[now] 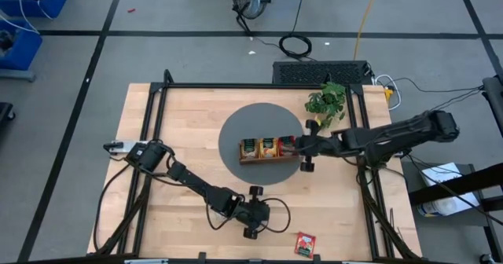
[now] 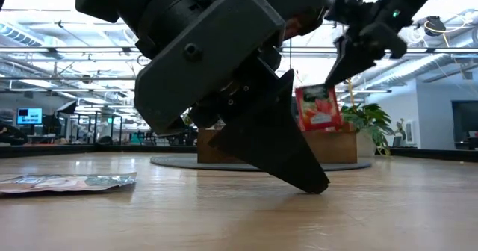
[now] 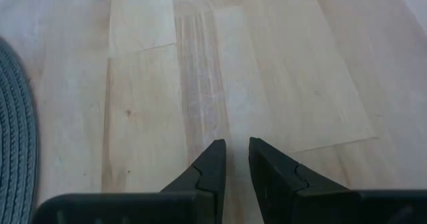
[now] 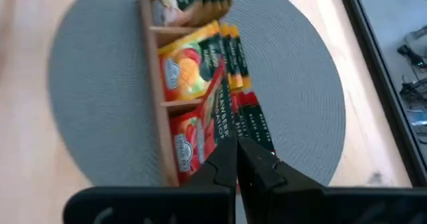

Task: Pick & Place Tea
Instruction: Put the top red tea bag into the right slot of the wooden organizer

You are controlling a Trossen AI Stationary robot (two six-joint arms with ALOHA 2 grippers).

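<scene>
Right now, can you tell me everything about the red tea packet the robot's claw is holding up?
The red tea sachet is small, flat and rectangular, shiny like foil, with a dark green label at its top and fruit pictured below. The right gripper pinches its upper edge, so it hangs upright in the air, slightly tilted. It hovers above the red-packet end of the wooden tray, which sits on the round grey mat.

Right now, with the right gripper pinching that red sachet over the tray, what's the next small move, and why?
Probably lower the right gripper a little, then open. It is shut on the red sachet, which hangs above the wooden tray, over the end compartment that holds red sachets, so it is not yet seated.
</scene>
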